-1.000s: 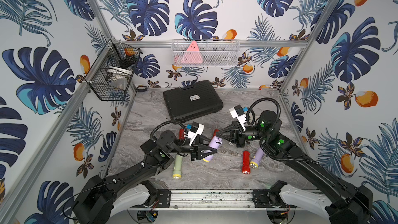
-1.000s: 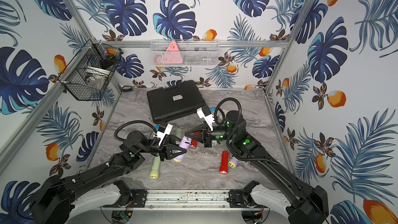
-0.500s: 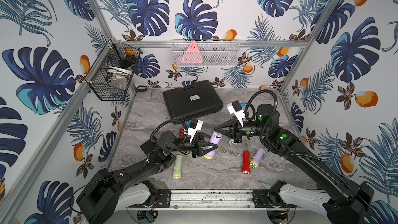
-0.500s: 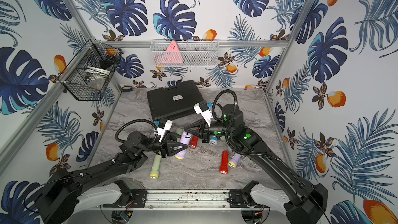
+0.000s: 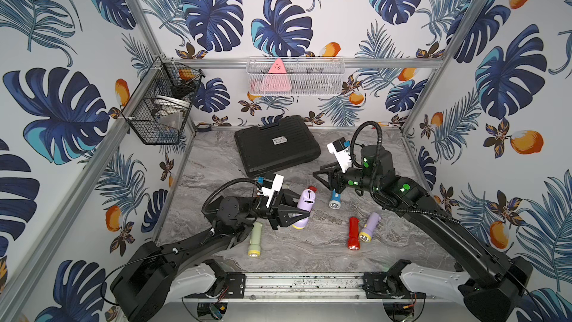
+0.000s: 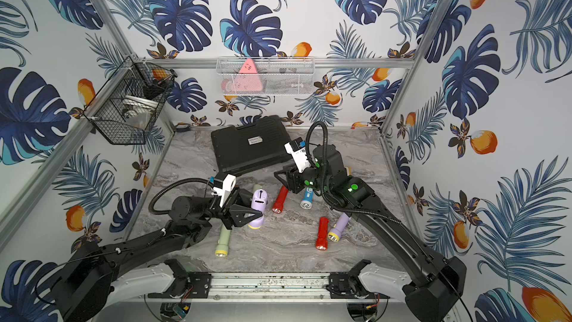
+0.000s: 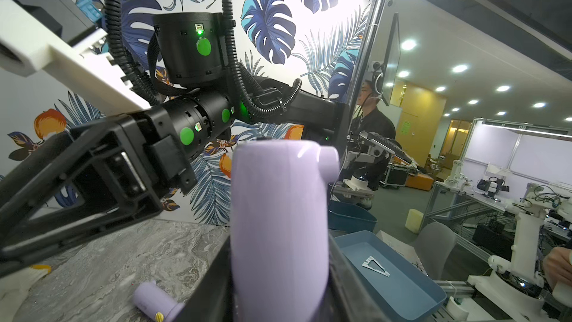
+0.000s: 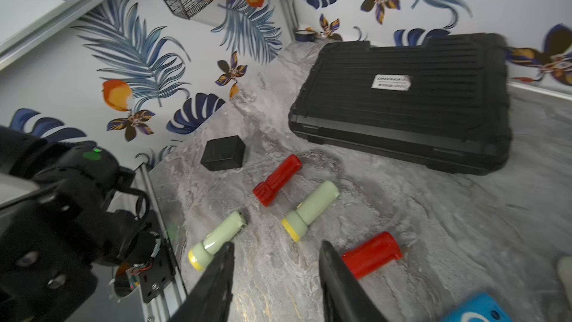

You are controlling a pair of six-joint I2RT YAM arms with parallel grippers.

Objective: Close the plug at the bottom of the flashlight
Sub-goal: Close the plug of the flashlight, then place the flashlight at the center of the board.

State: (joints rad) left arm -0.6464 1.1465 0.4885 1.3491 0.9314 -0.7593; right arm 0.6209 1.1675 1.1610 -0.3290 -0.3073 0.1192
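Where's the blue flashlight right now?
In both top views the blue flashlight lies on the table mid-scene, just by the open right gripper, with a red flashlight beside it on the robot's left.

Left arm (image 5: pixel 192 243) and right arm (image 5: pixel 433 221): matt black links, cylindrical joint housings carrying round green stickers (image 7: pixel 204 47) and small green LEDs (image 7: pixel 199 30); white shells (image 5: pixel 192 277) at the bases, mounted on a silver rail (image 5: pixel 303 283). Ribbed black conduit (image 7: pixel 113 26) loops over each wrist. Each wrist bears a white bracket (image 5: pixel 272 187) with a blue connector (image 5: pixel 261 180); fingers (image 5: pixel 286 215) are black triangular trusses.
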